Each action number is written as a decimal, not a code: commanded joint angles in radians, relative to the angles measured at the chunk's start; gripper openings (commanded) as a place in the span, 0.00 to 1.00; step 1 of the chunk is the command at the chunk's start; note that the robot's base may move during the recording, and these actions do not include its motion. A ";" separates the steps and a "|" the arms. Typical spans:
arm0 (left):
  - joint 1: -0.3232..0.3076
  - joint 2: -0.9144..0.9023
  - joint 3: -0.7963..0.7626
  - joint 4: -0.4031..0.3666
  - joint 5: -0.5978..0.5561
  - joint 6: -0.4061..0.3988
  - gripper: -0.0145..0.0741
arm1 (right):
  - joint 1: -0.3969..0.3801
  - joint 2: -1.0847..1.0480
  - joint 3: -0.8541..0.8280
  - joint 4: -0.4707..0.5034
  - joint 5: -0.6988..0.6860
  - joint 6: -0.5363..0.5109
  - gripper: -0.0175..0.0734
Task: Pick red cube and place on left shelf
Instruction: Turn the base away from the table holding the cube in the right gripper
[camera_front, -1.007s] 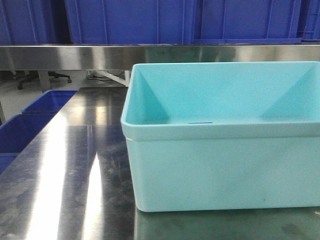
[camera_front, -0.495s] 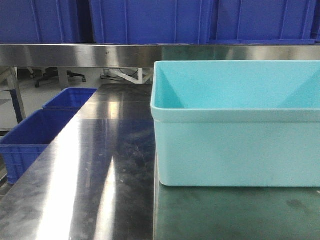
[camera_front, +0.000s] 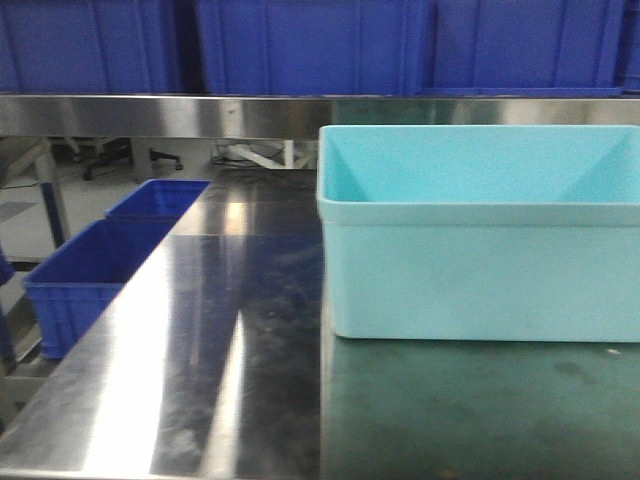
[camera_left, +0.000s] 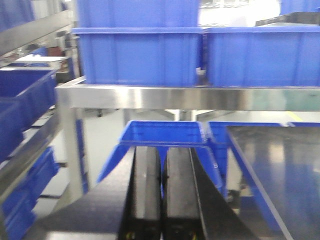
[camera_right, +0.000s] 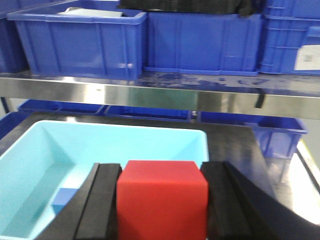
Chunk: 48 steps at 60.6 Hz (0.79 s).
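The front view sits low, looking level across the desk (camera_front: 200, 330) at the near tub (camera_front: 480, 270). Both wrist views look past their fingers (camera_left: 147, 195) toward the shelf (camera_left: 175, 97); the right one shares the tub.

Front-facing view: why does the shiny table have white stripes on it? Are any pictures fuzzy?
Front-facing view: the white stripes are glare, light bouncing off the steel table. Left wrist view: soft and blurry all over, even the left end effector, with a washed-out white patch at top. Right wrist view: clearest; the red cube looks fairly sharp.
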 joint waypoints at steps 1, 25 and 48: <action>-0.004 -0.016 0.025 0.000 -0.085 0.000 0.28 | -0.004 0.010 -0.027 -0.011 -0.092 -0.006 0.25; -0.004 -0.016 0.025 0.000 -0.085 0.000 0.28 | -0.004 0.010 -0.027 -0.011 -0.091 -0.006 0.25; -0.004 -0.016 0.025 0.000 -0.085 0.000 0.28 | -0.004 0.010 -0.027 -0.011 -0.091 -0.006 0.25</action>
